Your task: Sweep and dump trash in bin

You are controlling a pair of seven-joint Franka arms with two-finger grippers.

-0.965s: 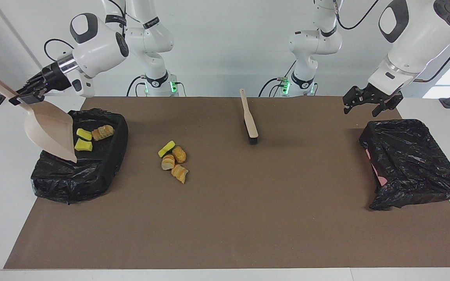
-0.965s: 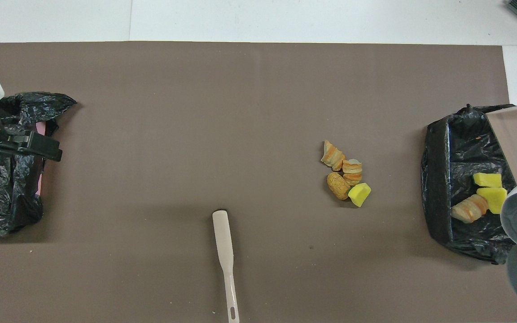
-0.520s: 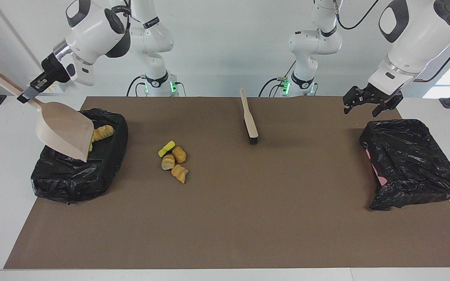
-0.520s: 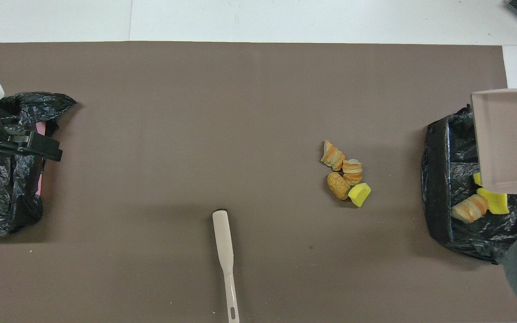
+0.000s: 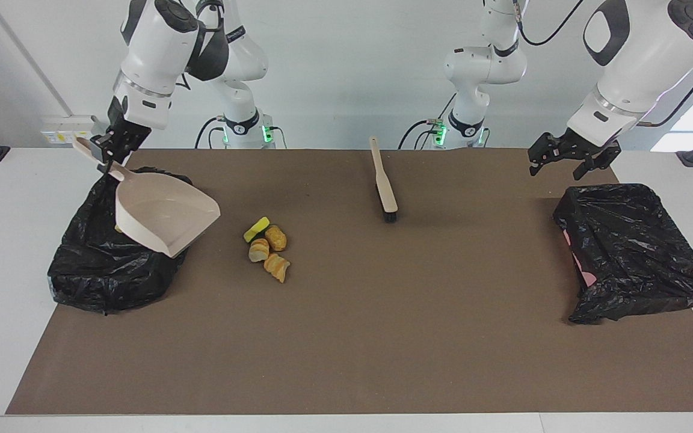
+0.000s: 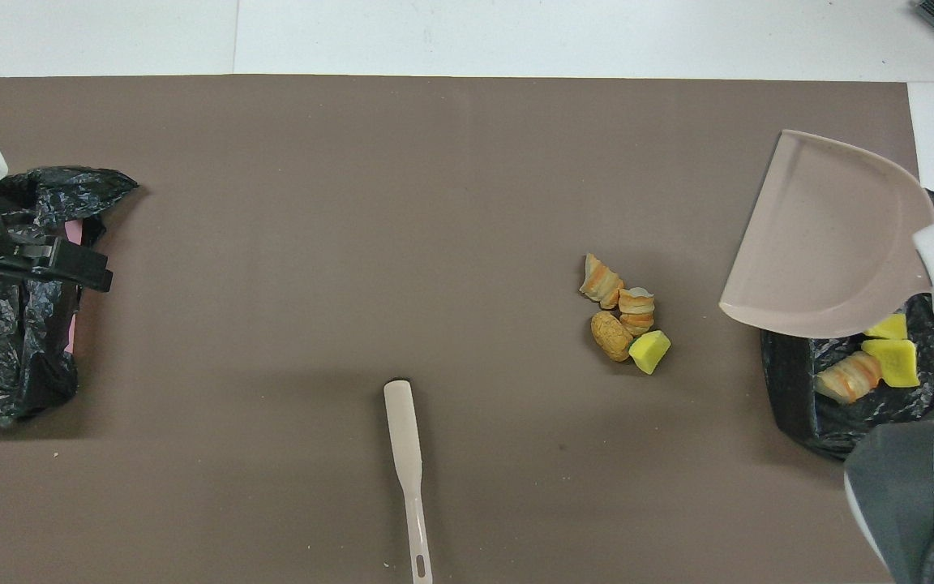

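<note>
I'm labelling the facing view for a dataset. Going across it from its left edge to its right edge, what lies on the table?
Bin holding trash → loose trash pile → brush → second black-bagged bin.

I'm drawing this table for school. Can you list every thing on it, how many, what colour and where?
trash on the mat: four lumps, one yellow and three tan-orange, between the brush and the bin with trash.
trash in the bin: three lumps, two yellow and one tan-orange.
bin with trash: one, black-lined, at the right arm's end.
other bin: one, black-lined, at the left arm's end.
brush: one, beige, lying on the mat nearer the robots than the lumps.
dustpan: one, beige, in the air over the bin with trash.
mat: one, brown.
right tool: shut on the dustpan's handle.
left tool: open, waiting over the other bin.
</note>
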